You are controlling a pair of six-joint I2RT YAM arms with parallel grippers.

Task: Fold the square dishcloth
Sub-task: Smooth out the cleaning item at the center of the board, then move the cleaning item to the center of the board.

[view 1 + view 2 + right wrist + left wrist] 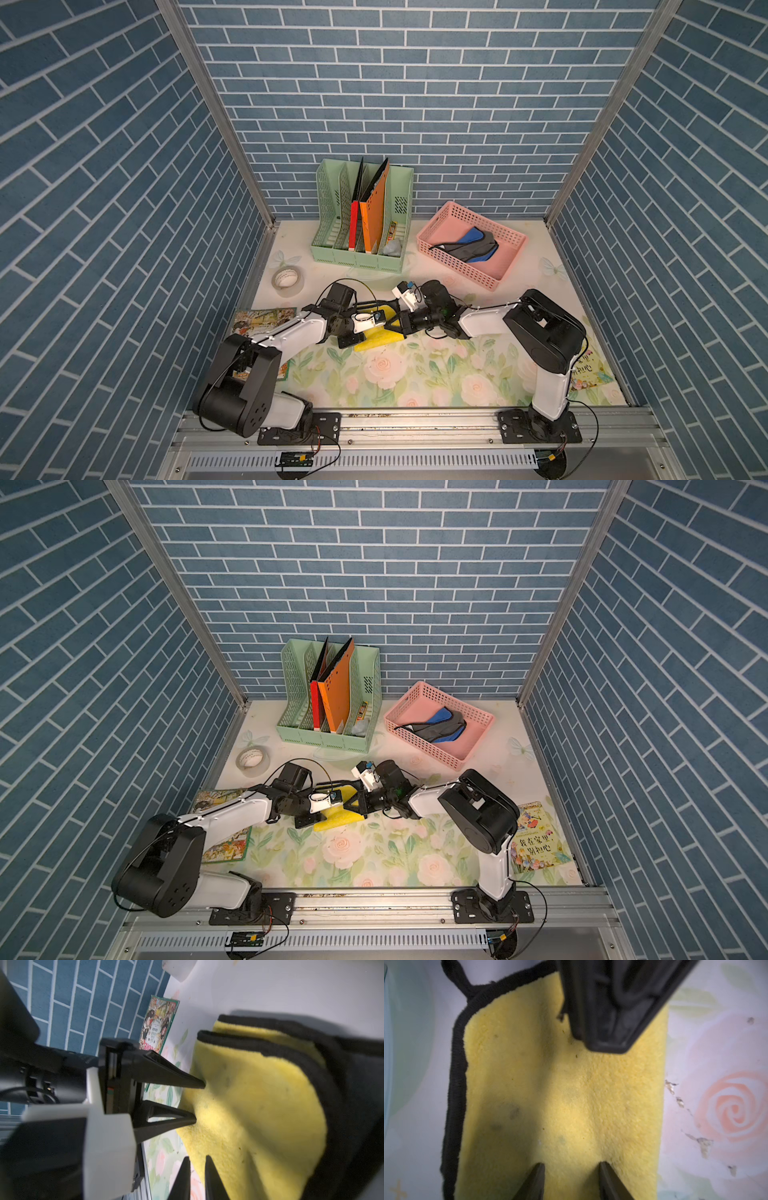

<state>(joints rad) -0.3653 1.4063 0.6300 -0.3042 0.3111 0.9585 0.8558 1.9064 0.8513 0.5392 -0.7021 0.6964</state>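
Note:
The yellow dishcloth (pixel 376 341) with a black border lies folded on the floral table in the middle, seen in both top views (pixel 332 820). In the left wrist view the dishcloth (pixel 560 1095) fills the middle, border and hanging loop on one side, folded edge on the other. My left gripper (pixel 572 1164) is open, with both tips resting on the cloth. My right gripper (pixel 197 1157) faces it from the other side. Its jaws stand a narrow gap apart at the cloth's edge, and table shows between them. Two stacked cloth layers (pixel 249 1105) show in the right wrist view.
A green file rack (pixel 361 232) with folders stands at the back. A pink basket (pixel 457 270) holding a grey-blue item sits at the back right. A tape roll (pixel 287 280) lies at the left. Picture books lie at the left (pixel 262 322) and right (pixel 536 841) edges.

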